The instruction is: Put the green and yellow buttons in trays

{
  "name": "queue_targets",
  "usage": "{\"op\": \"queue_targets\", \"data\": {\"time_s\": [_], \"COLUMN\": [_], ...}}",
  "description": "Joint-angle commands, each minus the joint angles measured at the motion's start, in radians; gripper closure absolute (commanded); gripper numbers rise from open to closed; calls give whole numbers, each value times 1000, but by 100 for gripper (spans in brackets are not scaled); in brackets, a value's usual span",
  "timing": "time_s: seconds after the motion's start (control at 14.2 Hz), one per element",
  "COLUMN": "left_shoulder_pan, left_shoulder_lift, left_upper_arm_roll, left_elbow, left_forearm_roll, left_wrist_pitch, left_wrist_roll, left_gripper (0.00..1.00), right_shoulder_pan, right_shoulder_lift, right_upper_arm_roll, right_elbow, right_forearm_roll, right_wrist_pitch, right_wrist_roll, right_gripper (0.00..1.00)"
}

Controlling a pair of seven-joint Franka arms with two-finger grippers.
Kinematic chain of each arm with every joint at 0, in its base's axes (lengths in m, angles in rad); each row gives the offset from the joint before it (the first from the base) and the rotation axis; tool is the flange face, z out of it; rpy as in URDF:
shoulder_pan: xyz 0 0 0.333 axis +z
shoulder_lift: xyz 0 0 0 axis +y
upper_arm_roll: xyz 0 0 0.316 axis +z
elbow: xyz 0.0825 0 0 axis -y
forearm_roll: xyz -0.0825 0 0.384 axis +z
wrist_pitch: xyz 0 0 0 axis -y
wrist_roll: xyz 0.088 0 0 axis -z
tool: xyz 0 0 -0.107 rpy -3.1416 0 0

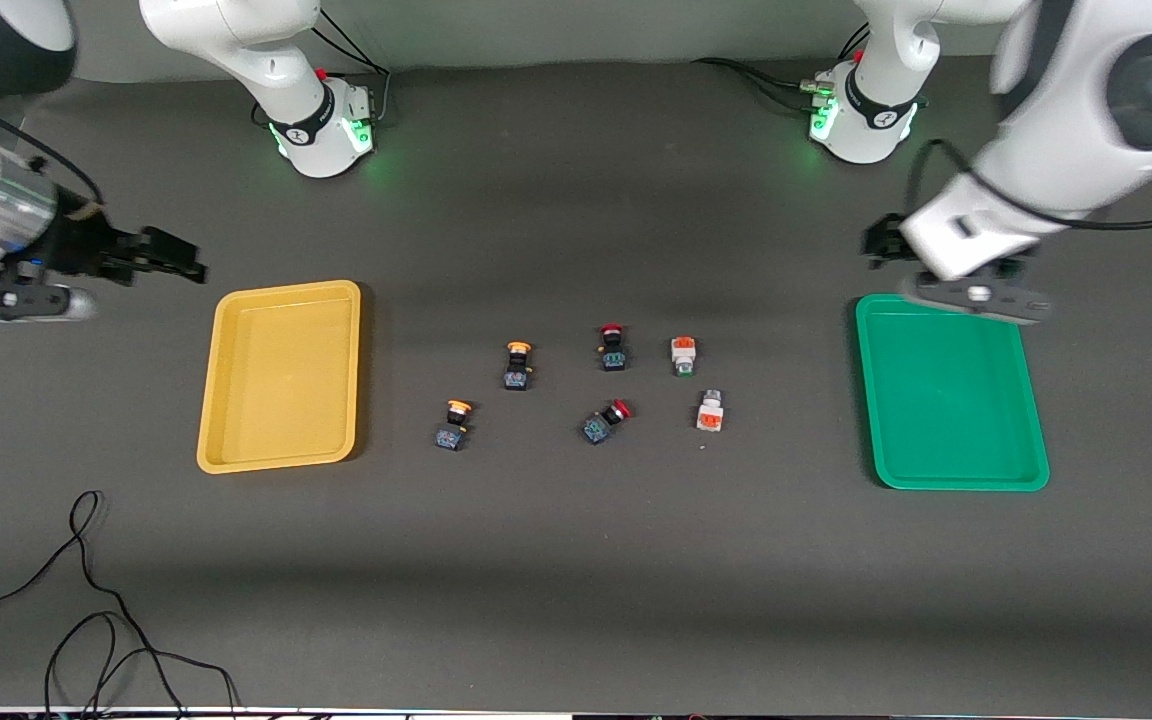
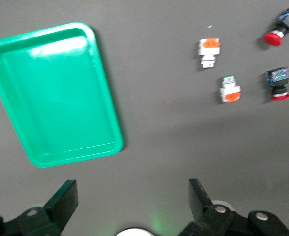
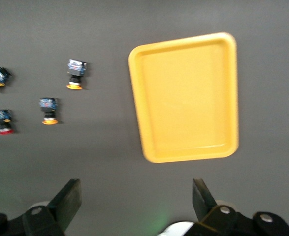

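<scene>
Two yellow-capped buttons and two white-and-orange buttons, one with a green end, lie mid-table between the yellow tray and the green tray. Both trays hold nothing. My left gripper is open and holds nothing, up over the table by the green tray's edge nearest the robots' bases. Its wrist view shows the green tray and the white-and-orange buttons. My right gripper is open and holds nothing, up beside the yellow tray. Its wrist view shows the yellow tray and the yellow-capped buttons.
Two red-capped black switches lie among the buttons. A loose black cable curls on the table near the front camera, toward the right arm's end. The arm bases stand along the table's edge farthest from that camera.
</scene>
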State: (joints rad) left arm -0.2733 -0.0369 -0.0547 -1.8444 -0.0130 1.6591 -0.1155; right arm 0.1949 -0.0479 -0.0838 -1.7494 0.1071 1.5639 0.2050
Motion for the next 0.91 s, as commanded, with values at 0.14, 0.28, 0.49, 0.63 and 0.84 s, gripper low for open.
{"op": "queue_targets", "data": {"time_s": [0.14,0.28,0.49,0.63,0.84], "left_shoulder_pan": [-185,-227,-259,-283,-334], "left_shoulder_lift": [29,38,38,55,153], "left_upper_arm_roll": [15,15,13,13,12], "left_elbow": [-19,-22,-102,-153,-165], "left_forearm_roll": [-60,-67,-67,-67,-67], "left_wrist_pitch": [106,140,240,316,413], "left_wrist_roll": [-182,-235,-266,-288,-363], "left_gripper": [0,0,0,0,0], "right_shoulder_pan": [243,300,305,298,287], "right_shoulder_lift": [216,269,351,443,587], "right_upper_arm_roll": [3,1,-1,-7,-10], "right_elbow": [172,157,87,76,83], "right_forearm_roll": [92,91,83,75,79], "right_wrist_pitch": [-9,39,160,276,483], "right_wrist_roll": [299,329,329,327,327], "right_gripper": [0,0,0,0,0]}}
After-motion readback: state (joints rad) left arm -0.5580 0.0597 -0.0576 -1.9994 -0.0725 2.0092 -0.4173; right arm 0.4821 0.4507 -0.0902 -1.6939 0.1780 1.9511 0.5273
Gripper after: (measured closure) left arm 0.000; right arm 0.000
